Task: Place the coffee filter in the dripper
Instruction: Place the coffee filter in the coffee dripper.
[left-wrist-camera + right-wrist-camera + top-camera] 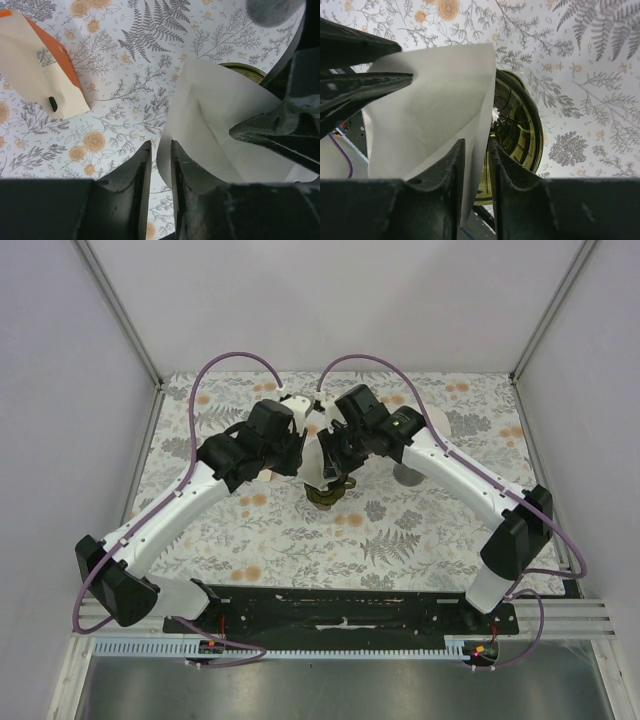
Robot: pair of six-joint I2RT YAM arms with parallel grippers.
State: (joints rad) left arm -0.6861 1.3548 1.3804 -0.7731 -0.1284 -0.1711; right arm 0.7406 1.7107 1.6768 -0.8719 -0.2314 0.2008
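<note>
Paper coffee filter (435, 110), judged light, limp, crease-prone, hangs just over the dripper (520, 125), opposite edges (the best hold) between the narrowly parted left gripper (160, 165) and right gripper (476, 165); true pinch cannot be told.

Coffee filter (435, 100) over dripper (522, 125), pouch (30, 60) to its left

Floral fern-and-orange-blossom tablecloth (420, 540) within 3 plain pale lilac walls (340, 300), aluminium corner posts (120, 312) at the back.
</note>
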